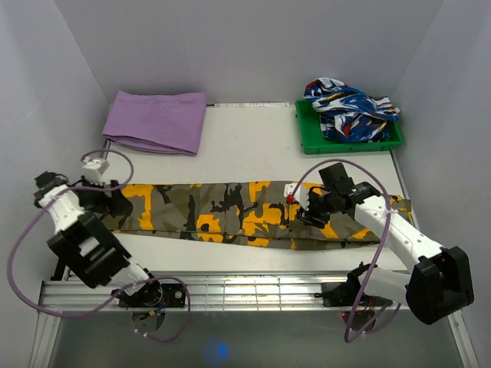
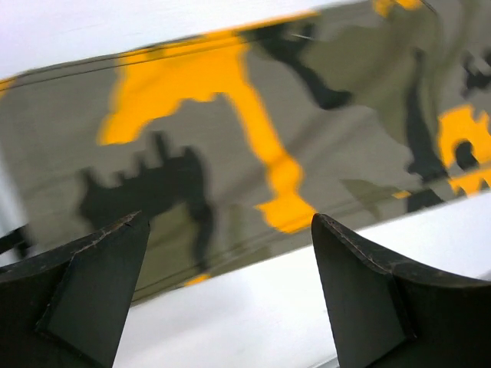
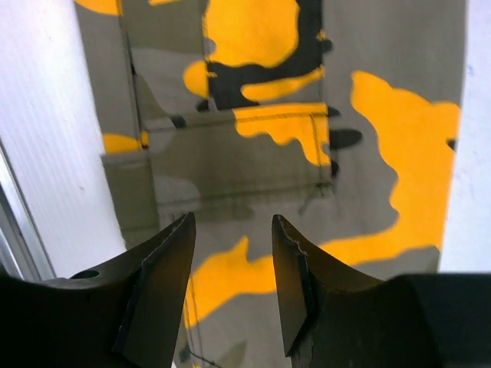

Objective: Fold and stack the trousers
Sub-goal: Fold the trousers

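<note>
Lying flat across the middle of the top view, the trousers (image 1: 253, 213) are spread as one long band on the white table (image 1: 253, 157), reaching from the left arm to the right arm. This lengthwise layout is judged to suit an end-to-end fold, since each end is placed within reach of one arm. The left gripper (image 2: 230, 222) is held spread wide above the band's lower edge at centre left, with nothing between its fingers. The right gripper (image 3: 232, 218) is partly spread over a stitched pocket panel at centre right and is also empty. The fabric appears matte and woven, printed in olive, orange-yellow and black patches, with visible seams. A folded purple cloth (image 1: 157, 121) lies at upper left. A green tray (image 1: 349, 147) holding a patterned garment (image 1: 349, 107) sits at upper right.
</note>
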Controlling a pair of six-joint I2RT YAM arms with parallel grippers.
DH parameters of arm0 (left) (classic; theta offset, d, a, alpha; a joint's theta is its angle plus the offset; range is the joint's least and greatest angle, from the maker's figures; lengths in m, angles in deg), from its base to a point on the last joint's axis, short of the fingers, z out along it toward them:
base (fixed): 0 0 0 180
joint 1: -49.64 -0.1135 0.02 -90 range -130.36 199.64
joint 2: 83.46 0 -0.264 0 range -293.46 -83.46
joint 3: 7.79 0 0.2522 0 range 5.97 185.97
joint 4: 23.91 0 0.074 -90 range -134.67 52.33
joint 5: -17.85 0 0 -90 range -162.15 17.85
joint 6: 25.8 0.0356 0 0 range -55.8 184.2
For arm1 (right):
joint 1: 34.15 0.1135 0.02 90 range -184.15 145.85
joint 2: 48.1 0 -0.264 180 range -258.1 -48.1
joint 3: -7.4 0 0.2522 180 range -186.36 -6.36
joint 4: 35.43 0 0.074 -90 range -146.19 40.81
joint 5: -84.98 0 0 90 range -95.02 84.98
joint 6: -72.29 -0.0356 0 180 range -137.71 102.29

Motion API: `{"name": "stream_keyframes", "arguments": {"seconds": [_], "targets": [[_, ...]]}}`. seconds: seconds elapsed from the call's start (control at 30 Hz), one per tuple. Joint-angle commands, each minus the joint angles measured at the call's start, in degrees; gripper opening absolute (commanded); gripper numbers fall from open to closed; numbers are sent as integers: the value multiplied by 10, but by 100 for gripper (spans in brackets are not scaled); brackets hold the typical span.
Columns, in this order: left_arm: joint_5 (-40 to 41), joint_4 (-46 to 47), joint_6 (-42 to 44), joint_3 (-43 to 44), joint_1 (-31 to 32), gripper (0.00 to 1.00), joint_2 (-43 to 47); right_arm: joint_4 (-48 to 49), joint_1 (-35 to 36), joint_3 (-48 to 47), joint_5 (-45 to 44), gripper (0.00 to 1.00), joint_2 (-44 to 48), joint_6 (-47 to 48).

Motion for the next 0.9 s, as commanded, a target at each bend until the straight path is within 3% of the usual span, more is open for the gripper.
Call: {"name": "stream_keyframes", "arguments": {"seconds": [0.0, 0.03, 0.17, 0.23, 0.27, 0.43, 0.5, 0.6, 0.7, 0.83, 0.87], "targets": [[-43, 3, 58, -105, 86, 98, 158, 82, 67, 21, -49, 50, -16, -122], [-47, 3, 72, -130, 108, 98, 226, 84, 72, 24, -54, 52, -24, -125], [-88, 14, 81, -219, 201, 98, 351, 108, 108, 37, -76, 58, -50, -134], [-81, 61, 32, -269, 261, 98, 398, 130, 132, 48, -90, 58, -55, -134], [-35, 125, -30, -299, 322, 98, 406, 136, 146, 61, -94, 58, -60, -135], [175, 237, -149, -322, 498, 98, 355, 161, 167, 95, -127, 63, -65, -120], [179, 231, -170, -304, 510, 98, 283, 156, 169, 99, -127, 66, -60, -119], [184, 256, -170, -302, 530, 98, 253, 157, 170, 105, -134, 70, -52, -112], [239, 326, -159, -347, 576, 98, 282, 168, 170, 116, -147, 67, -57, -109], [291, 354, -133, -375, 632, 98, 290, 178, 171, 127, -145, 42, -65, -112], [301, 366, -129, -381, 641, 98, 289, 180, 171, 127, -145, 40, -65, -112]]}}
